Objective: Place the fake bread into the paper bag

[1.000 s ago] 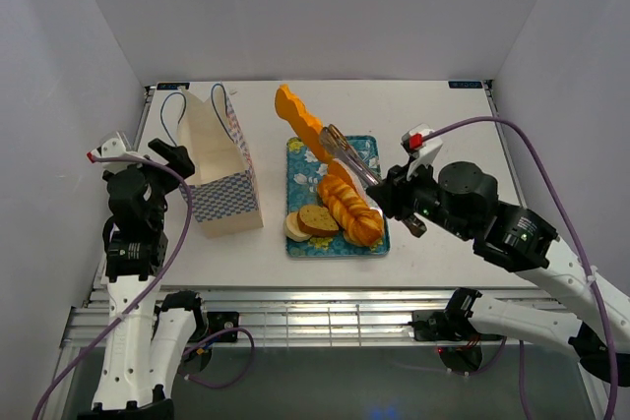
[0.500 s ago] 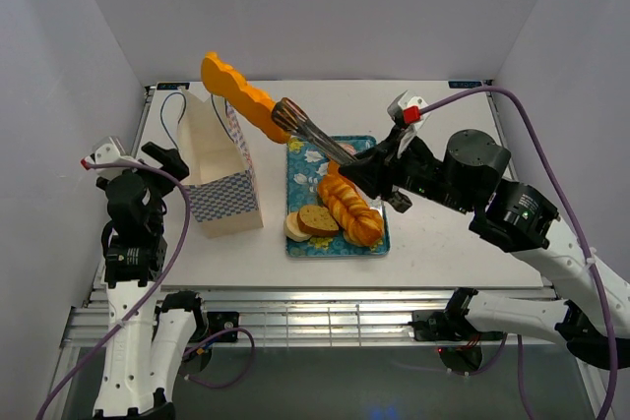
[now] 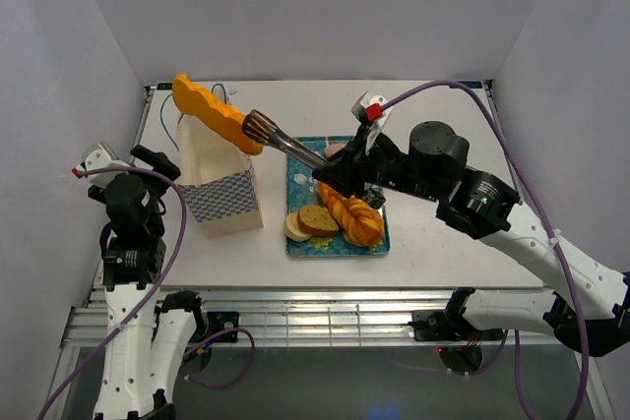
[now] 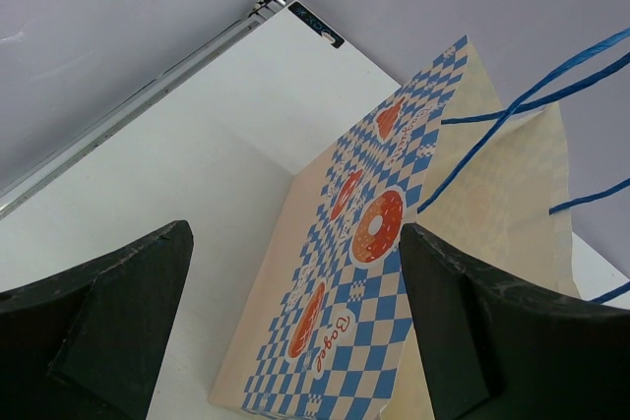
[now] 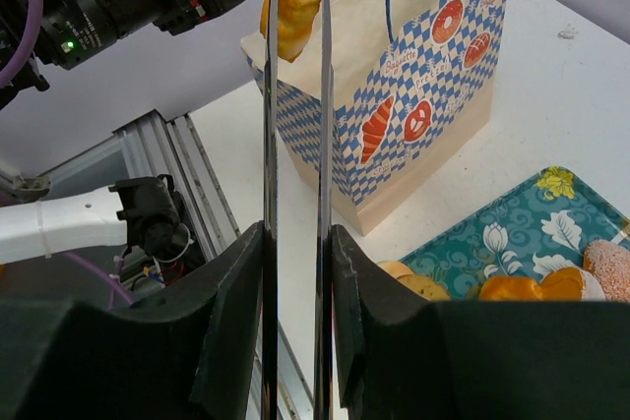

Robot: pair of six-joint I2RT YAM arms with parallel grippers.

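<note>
A teal floral tray (image 3: 301,184) is lying at frame centre on the white table (image 3: 315,105).
Plain white walls (image 3: 315,7) are enclosing the table on three sides.

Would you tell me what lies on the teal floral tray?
A twisted golden loaf, round brown slices and a pale sugared roll; the right arm covers the tray's far part.

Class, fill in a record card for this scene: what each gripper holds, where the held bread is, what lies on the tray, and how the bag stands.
right gripper: shut on tongs, which pinch a long bread
long bread: in the air over the open top of the bag, not yet inside
left gripper: open, empty, beside the bag
tray: holds a twisted loaf and slices
bag: upright, open
</note>
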